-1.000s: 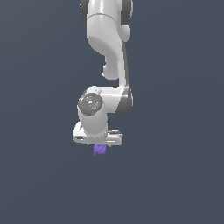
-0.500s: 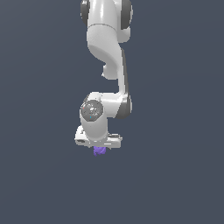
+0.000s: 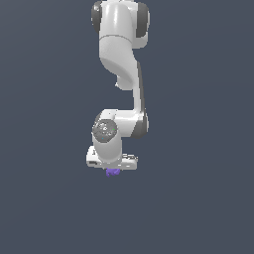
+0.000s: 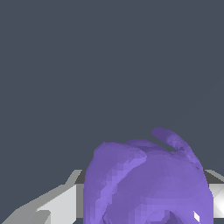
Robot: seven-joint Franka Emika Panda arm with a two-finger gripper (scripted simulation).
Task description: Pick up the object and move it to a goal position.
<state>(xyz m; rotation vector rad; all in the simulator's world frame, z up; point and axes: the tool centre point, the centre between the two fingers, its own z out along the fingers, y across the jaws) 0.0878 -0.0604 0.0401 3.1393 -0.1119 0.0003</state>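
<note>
The purple lumpy object [image 3: 113, 172] peeks out just below my white gripper [image 3: 113, 169] in the exterior view, mostly hidden by the hand. In the wrist view the object [image 4: 148, 183] fills the space between my two fingers [image 4: 52, 205], with swirled ridges showing on it. The fingers sit on both sides of it, but the gripper is still open around it. The arm hangs down from above with the hand pointing downward.
A plain dark grey-blue background surrounds the arm in both views. No other objects, edges or goal marker show.
The arm's lower part and hand have shifted slightly down over the purple object; less of the object shows below the hand than one second ago.
</note>
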